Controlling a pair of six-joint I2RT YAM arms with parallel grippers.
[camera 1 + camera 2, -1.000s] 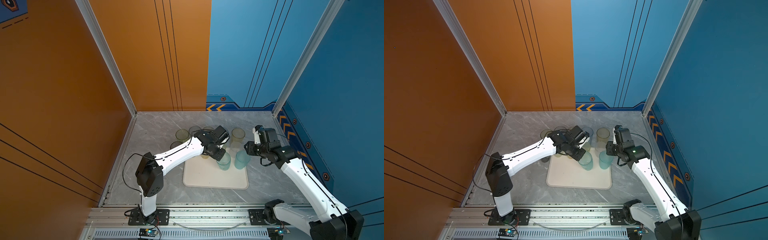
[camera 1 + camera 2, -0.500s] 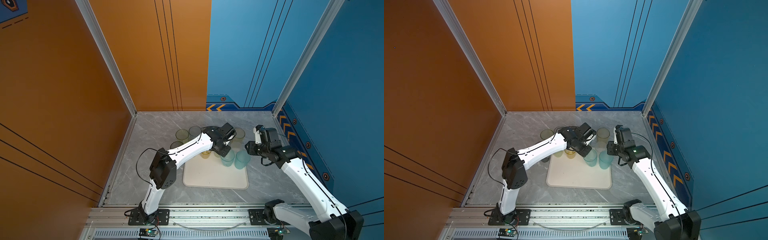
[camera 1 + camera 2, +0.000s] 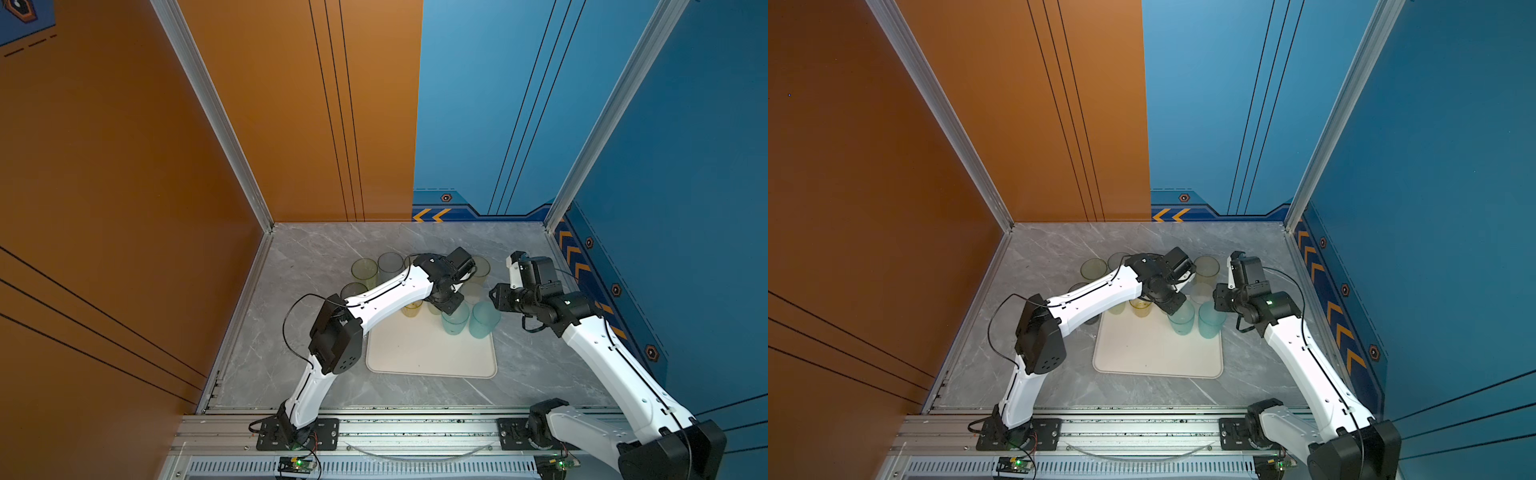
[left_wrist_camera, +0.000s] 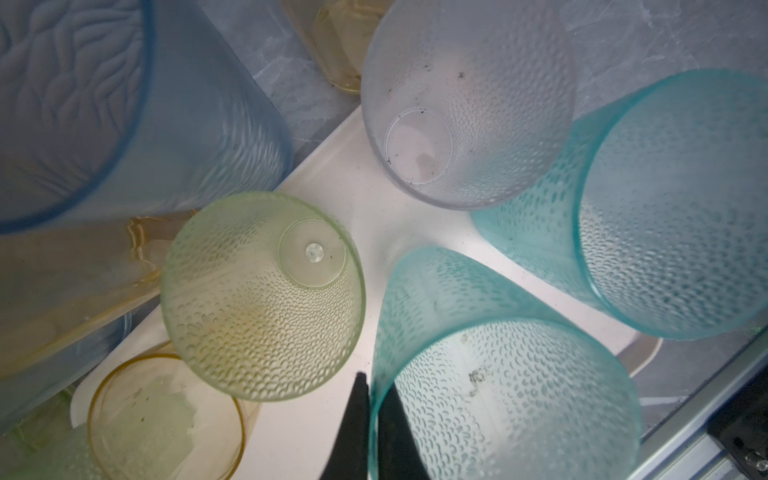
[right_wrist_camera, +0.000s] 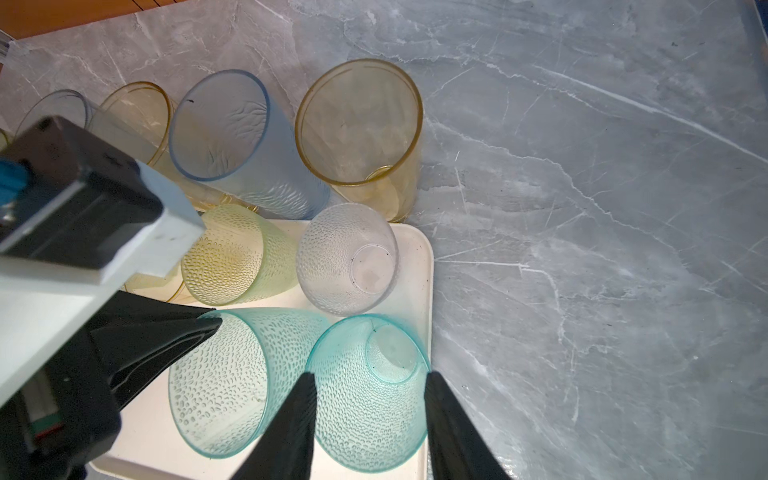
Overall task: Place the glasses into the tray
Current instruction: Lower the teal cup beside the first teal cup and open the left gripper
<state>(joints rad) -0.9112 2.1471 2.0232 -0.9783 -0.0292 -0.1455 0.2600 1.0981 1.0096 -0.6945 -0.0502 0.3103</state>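
Even, bright light in both top views; wrist views bulge at their edges (the close blue tumbler [image 4: 83, 104] goes soft), tray [image 4: 374, 208] glaring white.

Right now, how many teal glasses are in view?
2. Both stand in the far right corner of the tray: the left teal glass, its rim pinched by the left hand, and the right teal glass, below the open right hand. Arms may hide others.

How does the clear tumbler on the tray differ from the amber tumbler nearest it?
The clear tumbler is short; the amber tumbler is tall. The clear tumbler's wall is dimpled, the amber tumbler's smooth. The clear tumbler stands on the tray; the amber tumbler stands on the table. Both are upright, open end up.
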